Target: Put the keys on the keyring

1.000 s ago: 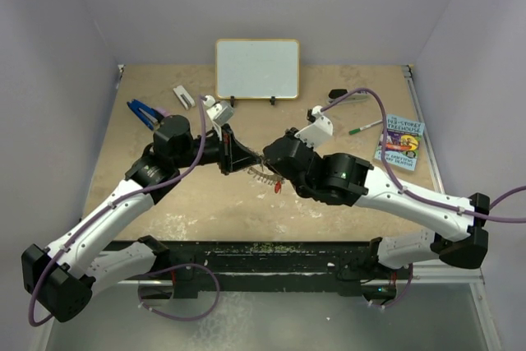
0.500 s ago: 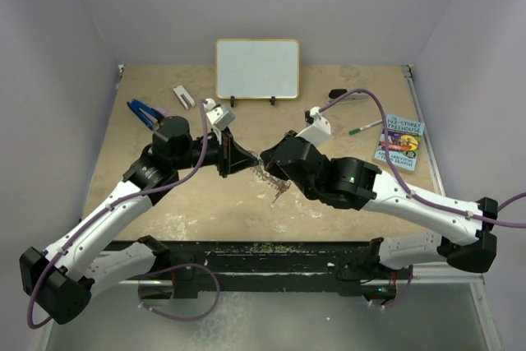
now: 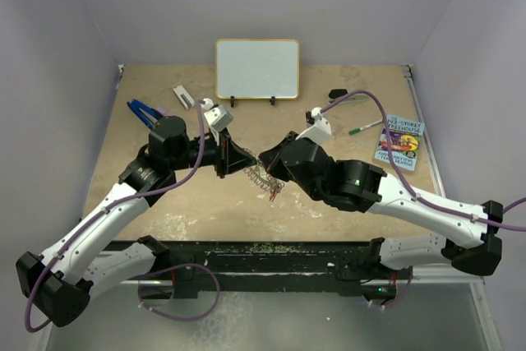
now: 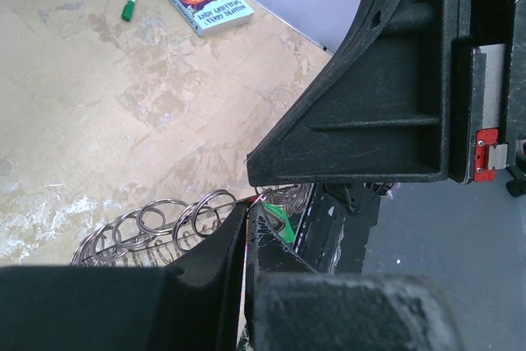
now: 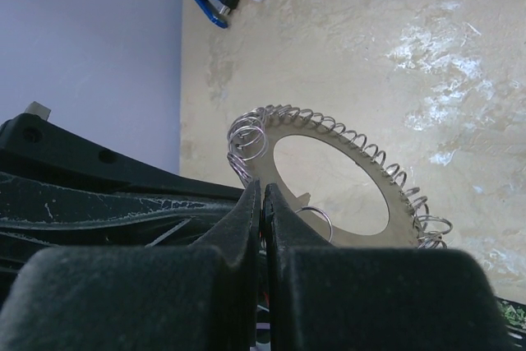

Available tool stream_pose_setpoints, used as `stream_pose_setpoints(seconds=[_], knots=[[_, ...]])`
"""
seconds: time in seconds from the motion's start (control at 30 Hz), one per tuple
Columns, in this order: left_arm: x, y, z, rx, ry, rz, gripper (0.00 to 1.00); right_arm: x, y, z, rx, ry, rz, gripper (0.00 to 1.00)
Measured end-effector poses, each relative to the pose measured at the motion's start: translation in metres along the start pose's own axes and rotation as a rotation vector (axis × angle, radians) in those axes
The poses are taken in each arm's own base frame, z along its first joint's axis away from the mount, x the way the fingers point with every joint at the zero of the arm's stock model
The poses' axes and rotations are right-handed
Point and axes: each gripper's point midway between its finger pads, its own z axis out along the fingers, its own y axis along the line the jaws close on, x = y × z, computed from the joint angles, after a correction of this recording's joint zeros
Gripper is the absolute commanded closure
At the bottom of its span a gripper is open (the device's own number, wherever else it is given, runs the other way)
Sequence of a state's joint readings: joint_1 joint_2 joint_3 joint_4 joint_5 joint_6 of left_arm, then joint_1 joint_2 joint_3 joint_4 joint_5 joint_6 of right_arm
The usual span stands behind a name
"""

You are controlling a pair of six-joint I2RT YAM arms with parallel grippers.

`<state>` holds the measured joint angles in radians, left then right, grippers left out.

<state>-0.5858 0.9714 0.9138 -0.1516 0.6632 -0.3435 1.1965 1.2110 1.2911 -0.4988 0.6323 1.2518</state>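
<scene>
1. The keyring (image 3: 261,177) is seen at the centre of the top view, between the two grippers and above the table (image 3: 205,203).
2. The left gripper (image 3: 233,159) is judged to be clamped on the keyring's rim. In the left wrist view the wire loops run in between its fingers.
3. The right gripper (image 3: 265,159) is pressed together, with only a hairline gap seen in the right wrist view. What is pinched there, if anything, cannot be told.
4. Key relation: in the right wrist view the keyring (image 5: 308,127) lies straight ahead of the tips and to their right, its flat face turned to the camera. The tips meet the lower left of the rim, beside a loose loop.
5. The green key (image 4: 282,224) is seen at lower centre of the left wrist view, just beside the loops at the left gripper's tips. The red key is seen in the top view, at the keyring's lower edge.
6. Judgement: threading falls to the right gripper, with the left as holder.
</scene>
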Motion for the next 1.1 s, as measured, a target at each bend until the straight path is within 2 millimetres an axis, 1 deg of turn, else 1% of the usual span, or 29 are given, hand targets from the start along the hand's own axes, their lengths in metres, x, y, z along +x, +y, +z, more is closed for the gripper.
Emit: stream_pose_setpoints(seconds=[0.4,0.7,0.83,0.97,1.03,1.1], knots=[[-0.003,-0.001,-0.006,0.008,-0.009,0.129,0.96,0.01,0.006,0.002,-0.071,0.05,-0.025,1.0],[-0.01,-0.016,-0.015,0.075,-0.038,0.286,0.96,0.013,0.016,-0.008,-0.137,0.097,-0.039,1.0],[-0.011,-0.024,-0.017,0.118,-0.046,0.339,0.96,0.015,0.019,-0.008,-0.153,0.112,-0.045,1.0],[-0.013,-0.034,-0.019,0.169,-0.053,0.373,0.96,0.019,0.022,-0.002,-0.186,0.117,-0.059,1.0],[-0.016,-0.039,-0.019,0.193,-0.066,0.393,0.96,0.025,0.019,0.003,-0.206,0.137,-0.073,1.0],[-0.028,-0.044,-0.02,0.2,-0.105,0.438,0.96,0.042,0.015,0.006,-0.23,0.199,-0.092,1.0]])
